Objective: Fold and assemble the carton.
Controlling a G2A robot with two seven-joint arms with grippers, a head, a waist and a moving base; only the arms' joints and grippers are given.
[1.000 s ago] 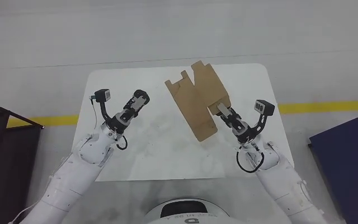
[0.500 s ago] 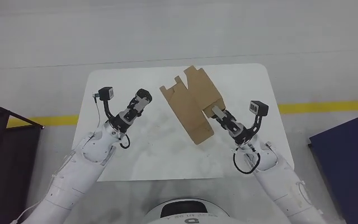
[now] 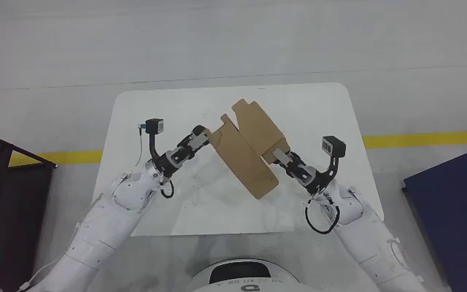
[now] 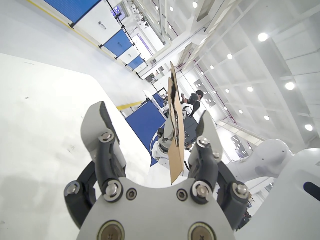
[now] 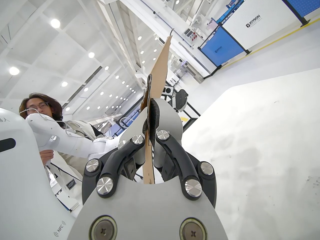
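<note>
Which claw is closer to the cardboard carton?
Right. The right claw is clamped on one edge of the carton; the left claw is open around the opposite edge.

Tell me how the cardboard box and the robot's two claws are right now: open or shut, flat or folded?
carton: flattened, not yet made into a box, gripped at one edge.
right gripper: shut on the carton's edge.
left gripper: open, with the carton's other edge between its fingers, not pinched.
</note>
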